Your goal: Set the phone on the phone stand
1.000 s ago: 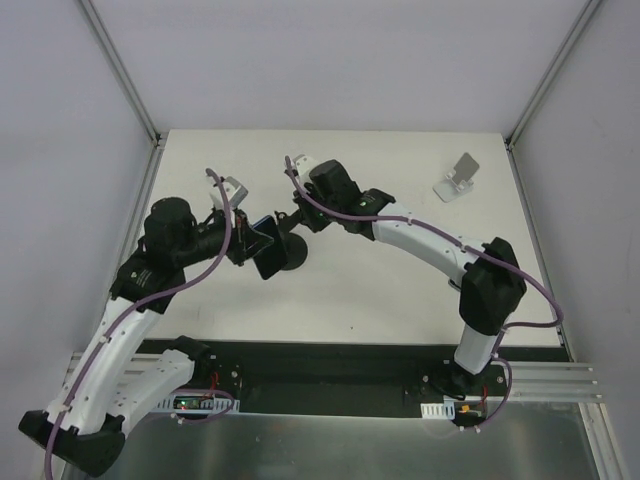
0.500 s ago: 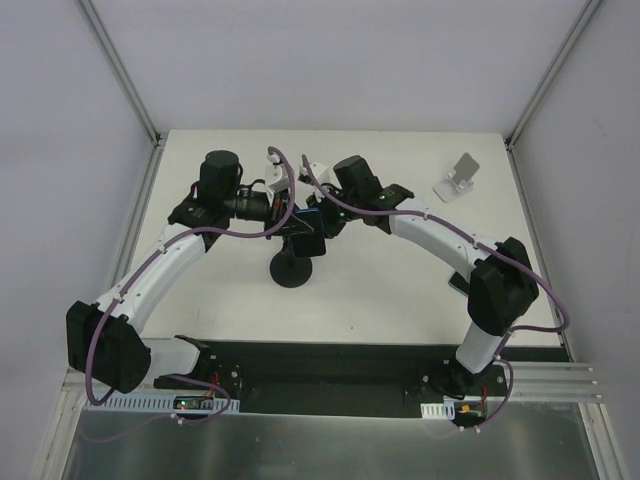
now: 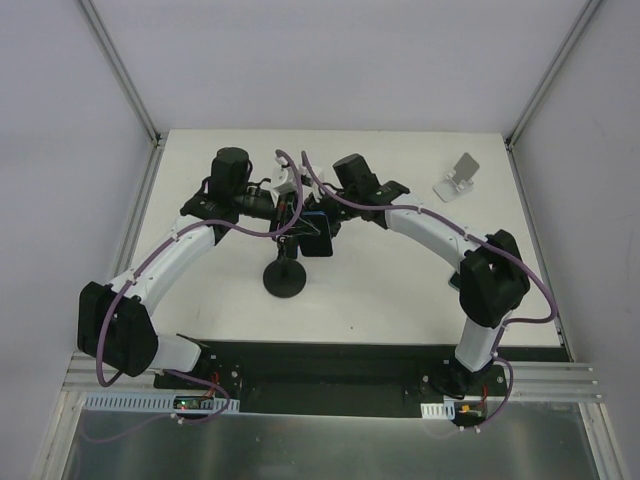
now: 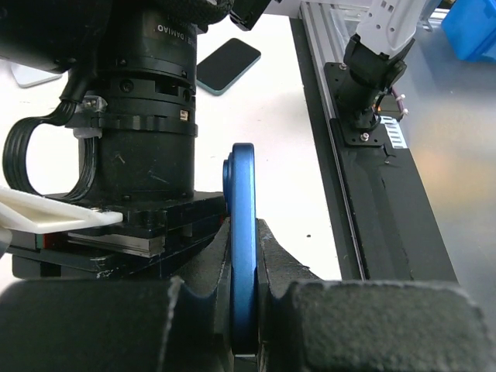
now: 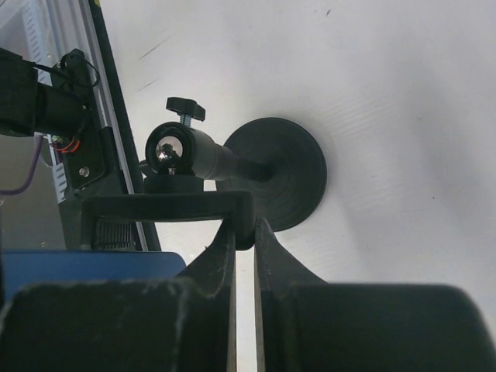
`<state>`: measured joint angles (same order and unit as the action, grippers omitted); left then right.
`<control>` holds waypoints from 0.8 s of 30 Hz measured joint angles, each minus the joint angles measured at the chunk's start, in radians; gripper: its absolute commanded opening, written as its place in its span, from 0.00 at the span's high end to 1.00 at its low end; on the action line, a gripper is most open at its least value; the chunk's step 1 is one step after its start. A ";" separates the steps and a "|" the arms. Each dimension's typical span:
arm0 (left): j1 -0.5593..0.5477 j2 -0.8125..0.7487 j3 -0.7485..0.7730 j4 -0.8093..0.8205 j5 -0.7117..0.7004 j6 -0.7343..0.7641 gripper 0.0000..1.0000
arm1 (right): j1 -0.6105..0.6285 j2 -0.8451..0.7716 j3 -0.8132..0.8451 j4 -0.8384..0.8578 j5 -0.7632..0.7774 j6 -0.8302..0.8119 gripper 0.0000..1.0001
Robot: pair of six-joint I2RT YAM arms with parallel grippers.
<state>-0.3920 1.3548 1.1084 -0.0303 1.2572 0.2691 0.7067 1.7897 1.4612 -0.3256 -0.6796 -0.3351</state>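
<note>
The left gripper [image 4: 245,310] is clamped on the phone [image 4: 242,232]. In the left wrist view the phone stands on its thin side, and its blue rim runs straight up between the two dark fingers [image 4: 101,325], which press on both faces.

The right gripper [image 5: 244,232] is closed on the phone stand [image 5: 283,174]. Its jaws are almost together and pinch the black bracket at the top of the stand. Under the bracket there is a ball joint with a small screw knob, and a short stem goes from it to the round disc base. The base is close to the white table [image 3: 400,290], but I cannot tell if it touches flat.

From above, both grippers meet over the middle of the table, and the phone is held in the air just beside the bracket, above the base. In the right wrist view, a blue face of the phone shows directly under the bracket. Whether the phone already sits in the bracket, I cannot tell.

A silver folded stand [image 3: 458,178] is at the far right of the table, well apart. A second dark phone [image 4: 227,64] lies flat on the table.
</note>
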 measured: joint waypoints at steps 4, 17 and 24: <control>0.000 0.016 0.000 -0.006 0.000 0.028 1.00 | 0.000 0.016 0.023 -0.016 -0.030 -0.008 1.00; 0.014 0.030 0.000 -0.134 -0.055 0.131 1.00 | 0.000 0.019 0.037 -0.035 0.007 -0.047 0.99; 0.012 -0.077 -0.051 -0.137 -0.218 0.124 1.00 | 0.017 -0.019 -0.011 0.040 0.111 -0.003 1.00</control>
<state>-0.3801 1.2778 1.0576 -0.1673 1.0389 0.3931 0.7238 1.7702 1.4498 -0.2855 -0.5686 -0.3382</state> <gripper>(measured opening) 0.058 0.065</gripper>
